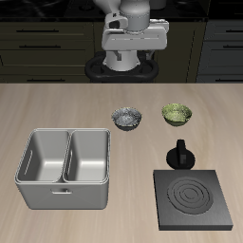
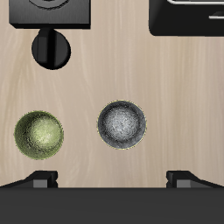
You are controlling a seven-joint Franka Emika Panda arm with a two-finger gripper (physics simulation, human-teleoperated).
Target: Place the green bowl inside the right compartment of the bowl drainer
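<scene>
The green bowl sits upright on the wooden table, small and olive with a yellowish inside. The bowl drainer is a grey metal basin near the table's front edge, and both of its wells are empty. My gripper hangs high above the back of the table, well away from both. It is open with nothing between its fingers. In the wrist view the green bowl lies off to one side of the gap between the fingertips.
A grey speckled bowl stands beside the green bowl, roughly under the gripper. A small black knobbed object stands just behind a flat black stove plate.
</scene>
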